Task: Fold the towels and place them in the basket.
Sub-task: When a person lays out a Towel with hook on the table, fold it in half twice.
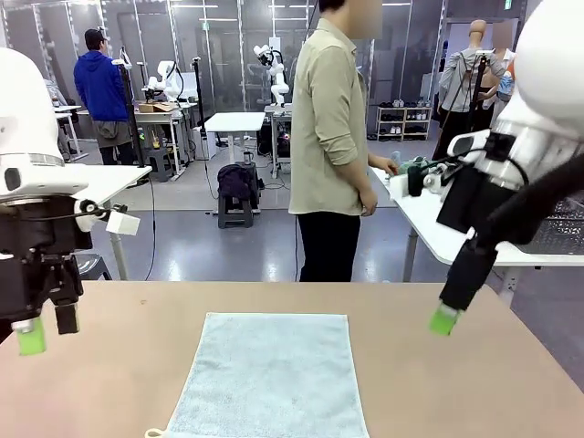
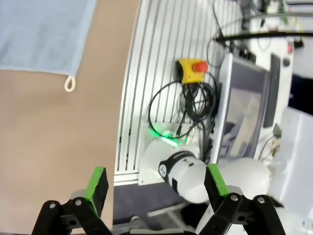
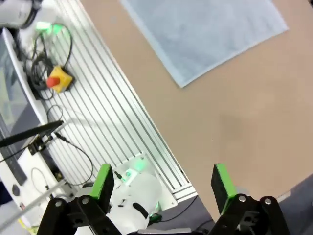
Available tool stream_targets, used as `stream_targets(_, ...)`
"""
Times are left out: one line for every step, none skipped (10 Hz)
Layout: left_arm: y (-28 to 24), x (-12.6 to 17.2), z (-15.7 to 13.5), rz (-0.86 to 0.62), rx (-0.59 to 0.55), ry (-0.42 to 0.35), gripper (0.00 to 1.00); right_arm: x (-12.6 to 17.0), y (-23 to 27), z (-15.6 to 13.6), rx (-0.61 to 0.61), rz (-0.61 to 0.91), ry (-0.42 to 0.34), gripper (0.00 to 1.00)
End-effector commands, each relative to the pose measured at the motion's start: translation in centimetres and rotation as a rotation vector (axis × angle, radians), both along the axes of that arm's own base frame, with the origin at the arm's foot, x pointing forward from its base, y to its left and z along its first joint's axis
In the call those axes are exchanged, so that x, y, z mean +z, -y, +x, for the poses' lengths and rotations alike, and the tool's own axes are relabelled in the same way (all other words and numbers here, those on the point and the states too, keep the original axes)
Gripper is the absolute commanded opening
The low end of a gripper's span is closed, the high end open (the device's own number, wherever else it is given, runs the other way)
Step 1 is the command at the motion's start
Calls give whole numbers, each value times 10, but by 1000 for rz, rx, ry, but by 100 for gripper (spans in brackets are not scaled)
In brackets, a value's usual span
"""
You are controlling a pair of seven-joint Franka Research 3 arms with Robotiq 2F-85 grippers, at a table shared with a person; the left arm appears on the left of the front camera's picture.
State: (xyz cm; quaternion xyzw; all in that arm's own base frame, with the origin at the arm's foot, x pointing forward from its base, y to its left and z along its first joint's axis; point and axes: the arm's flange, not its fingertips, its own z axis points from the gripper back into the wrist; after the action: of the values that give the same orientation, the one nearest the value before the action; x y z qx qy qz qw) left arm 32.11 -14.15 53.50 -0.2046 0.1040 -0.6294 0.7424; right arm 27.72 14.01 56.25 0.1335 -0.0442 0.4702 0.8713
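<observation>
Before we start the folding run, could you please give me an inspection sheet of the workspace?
Surface: brown table, flat.
Job's things: one towel spread flat at the near middle, loop at its near-left corner; dark mesh basket on the white side table, partly behind the right arm.
Clutter: nothing seen.
Grippers: left gripper and right gripper both open, empty, above the table.
Cables: black cables coiled by the yellow emergency stop on the slatted base.
Surroundings: person standing at the far side.
</observation>
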Motion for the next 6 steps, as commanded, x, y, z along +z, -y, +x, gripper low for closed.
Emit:
stream_targets(1, 7, -24, 45, -167, 44, 100, -10, 1, -8, 113, -17, -9, 100)
stream_targets(6, 7, -31, 76, -226, 48, 100, -13, -2, -7, 144, -33, -37, 100)
stream_targets(9, 3, -33, 107, -256, 67, 100, -18, -3, -5, 162, -60, -51, 100)
stream_targets(13, 0, -33, 129, -269, 124, 100, -22, -6, -4, 179, -80, -70, 100)
stream_targets(17, -3, -32, 139, -273, 177, 100, -24, -7, -3, 186, -94, -89, 100)
stream_targets(19, -5, -33, 146, -277, 230, 100, -25, -7, -3, 199, -102, -118, 100)
